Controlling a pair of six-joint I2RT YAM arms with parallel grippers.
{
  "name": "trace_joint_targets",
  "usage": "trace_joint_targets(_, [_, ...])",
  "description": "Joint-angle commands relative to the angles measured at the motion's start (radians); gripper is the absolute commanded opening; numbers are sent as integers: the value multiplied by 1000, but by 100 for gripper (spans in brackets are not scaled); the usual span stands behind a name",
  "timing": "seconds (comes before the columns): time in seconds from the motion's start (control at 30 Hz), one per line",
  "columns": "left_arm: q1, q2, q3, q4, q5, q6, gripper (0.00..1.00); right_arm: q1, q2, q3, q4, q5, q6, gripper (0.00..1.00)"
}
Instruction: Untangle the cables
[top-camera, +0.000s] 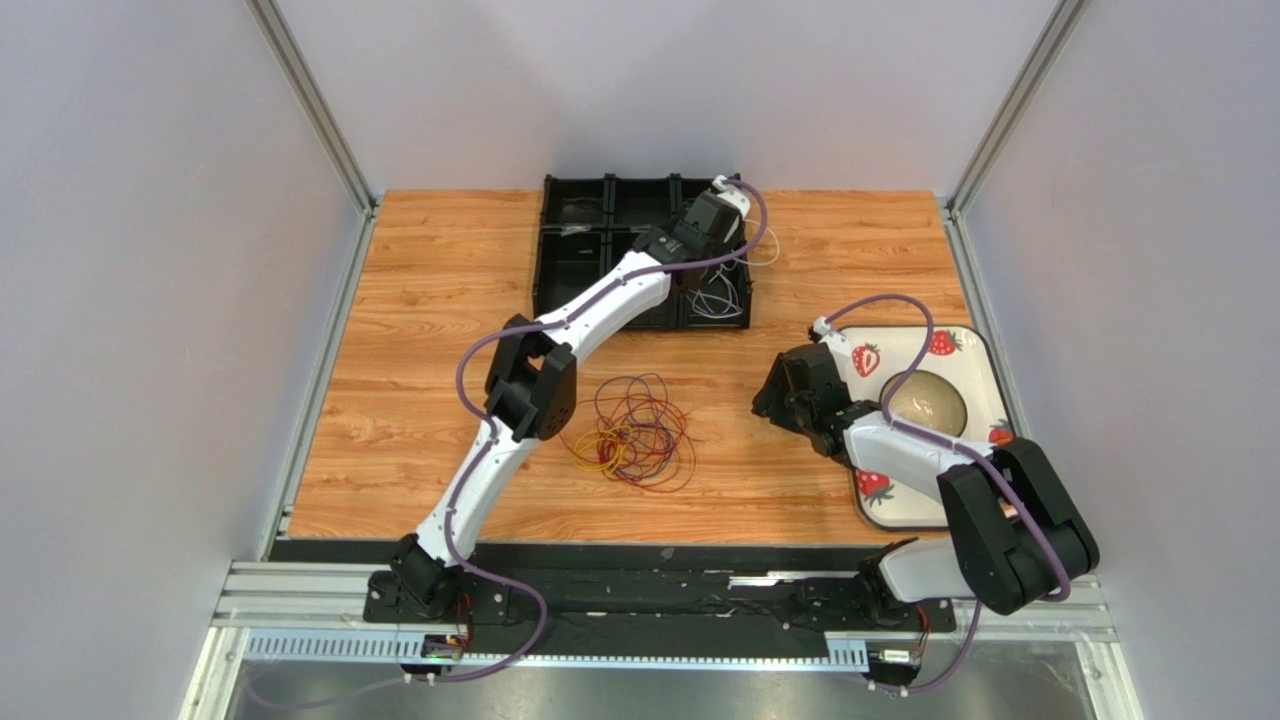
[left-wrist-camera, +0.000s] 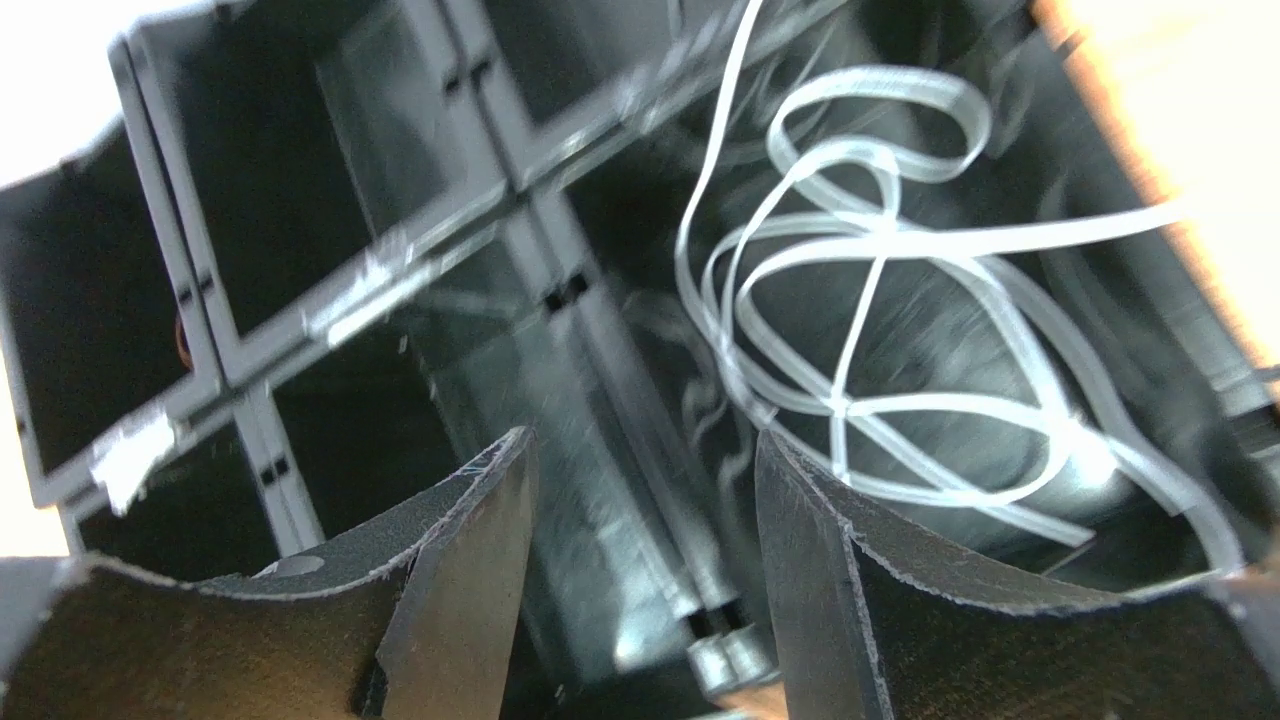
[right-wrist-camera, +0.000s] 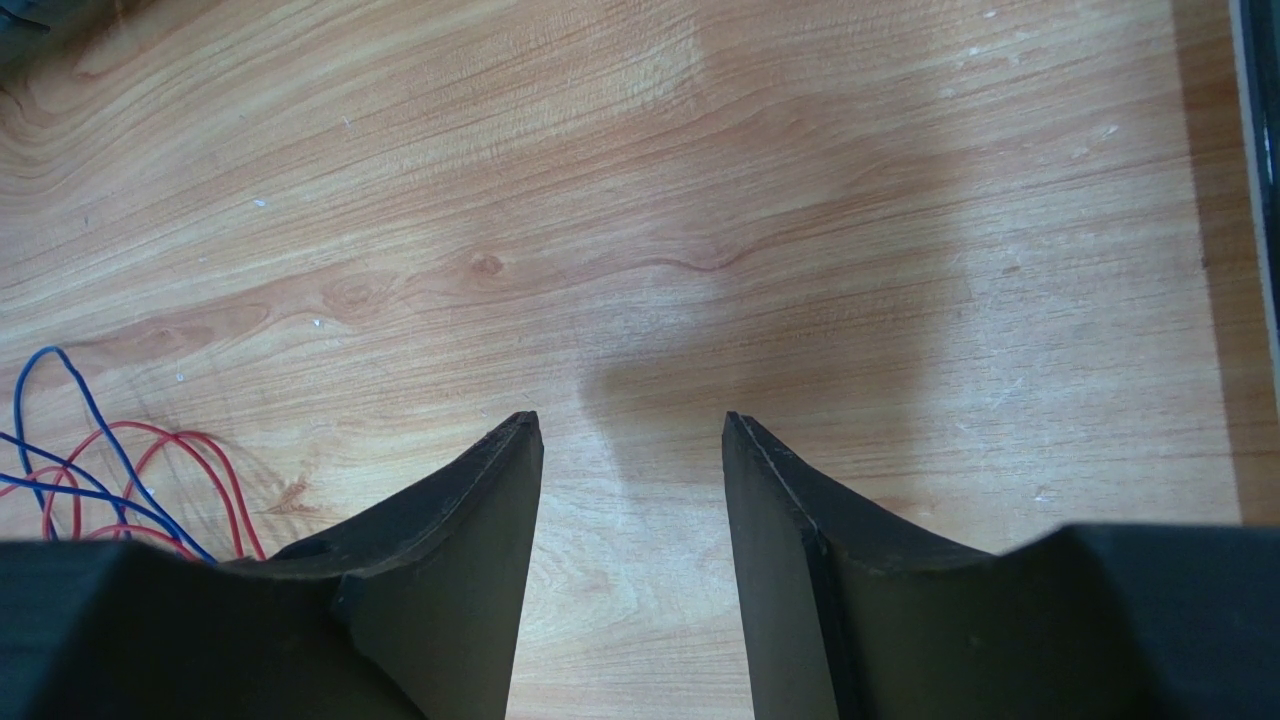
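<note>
— Wood table (top-camera: 436, 300), black divided tray (top-camera: 579, 203) at 12 o'clock, strawberry-print plate (top-camera: 977, 360) with a bowl (top-camera: 932, 398) at 4 o'clock. Where are the cables?

— Two spots. A white cable (left-wrist-camera: 962, 503) lies looped in the tray's near-right compartment. The tangle (top-camera: 639, 435) of red, yellow and dark strands lies mid-table, well apart from the tray. Nothing covers it.

— And the pincers?

— Your left gripper (left-wrist-camera: 643, 443) hangs over that compartment, jaws parted, nothing between them, the white loops just beyond the tips. Your right gripper (right-wrist-camera: 628, 420) is released too, over bare wood, with red and blue strands at its 8 o'clock.

— Arm poses?

— Your left arm is stretched toward 1 o'clock. Your right arm is folded above the plate, wrist pointing toward 9 o'clock.
</note>
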Motion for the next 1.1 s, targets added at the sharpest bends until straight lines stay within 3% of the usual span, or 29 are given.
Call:
trace_joint_targets(0.0, [2, -202, -82, -51, 5, -73, 64, -3, -5, 29, 33, -2, 0, 51])
trace_joint_targets(0.13, [13, -415, -327, 5, 15, -144, 64, -3, -83, -17, 81, -11, -16, 53])
trace_joint_targets(0.2, [25, -565, -520, 67, 46, -195, 64, -17, -102, -14, 66, -59, -42, 56])
trace_joint_targets(0.27, [33, -713, -722, 149, 61, -215, 64, -46, -114, 25, 7, -109, -36, 56])
trace_joint_targets(0.37, [37, -864, -908, 212, 86, -241, 64, -74, -143, 116, -97, -137, -33, 56])
trace_joint_targets(0.5, [40, -1015, -1074, 235, 93, -299, 64, -94, -131, 274, -163, -91, -56, 61])
trace_joint_targets(0.87, [47, -1439, -1786, 562, 210, -471, 59, -328, 355, 698, -191, -418, 60, 61])
trace_joint_targets(1.07, [48, -1569, -1924, 662, 241, -450, 57, -347, 535, 832, -200, -426, 100, 60])
